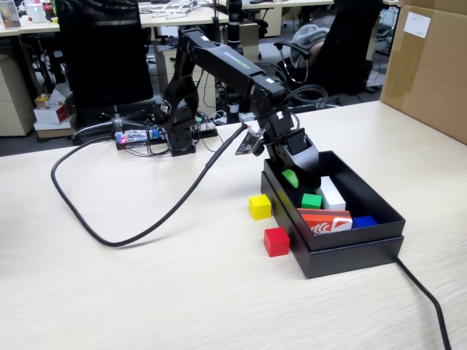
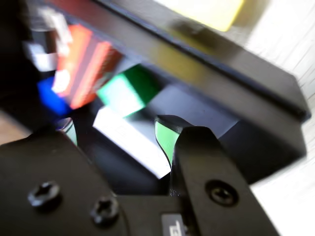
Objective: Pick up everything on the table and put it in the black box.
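Green cube (image 1: 311, 200) lies inside the black box (image 1: 350, 246), on the floor near the box's left wall as the fixed view shows it, next to the white oblong block (image 1: 333, 192) and just behind the orange-red printed carton (image 1: 325, 219); a small blue item (image 1: 364, 221) sits beside the carton. The wrist view shows the same cube (image 2: 129, 90) below the camera, free of the jaws and blurred. Gripper (image 1: 295, 175) hangs over the box's far-left corner, just above the rim. Jaws stand apart: in the wrist view two green-padded fingertips (image 2: 167, 137) show with a clear gap between them, and nothing is gripped. Yellow cube (image 1: 260, 206) rests on the surface (image 1: 146, 292) just outside the box's left wall; its lower edge shows at the top of the wrist view (image 2: 206, 12). Red cube (image 1: 276, 241) rests on the surface nearer the camera, close to the box's front-left corner, apart from the yellow one. Judgement: four of six items are placed, two are left, so roughly two thirds done. Next step probably calls for lifting clear of the rim and going to the yellow cube, which is nearest. Its closeness to the box wall may crowd the jaws.
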Action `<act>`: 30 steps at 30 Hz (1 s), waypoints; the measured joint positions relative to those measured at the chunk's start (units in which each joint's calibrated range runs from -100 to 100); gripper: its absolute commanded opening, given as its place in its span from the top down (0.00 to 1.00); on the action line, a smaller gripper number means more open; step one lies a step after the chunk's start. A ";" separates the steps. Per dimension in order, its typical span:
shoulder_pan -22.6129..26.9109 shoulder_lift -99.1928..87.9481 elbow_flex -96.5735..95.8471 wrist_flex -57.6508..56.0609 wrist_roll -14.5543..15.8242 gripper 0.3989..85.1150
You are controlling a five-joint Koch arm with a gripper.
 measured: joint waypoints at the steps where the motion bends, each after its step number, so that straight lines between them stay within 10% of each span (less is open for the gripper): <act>1: -0.20 -5.05 0.18 0.00 -0.10 0.49; 15: -5.67 -28.09 -7.12 -6.04 -4.84 0.42; 30: -6.59 -28.22 -28.75 -3.17 -0.34 0.44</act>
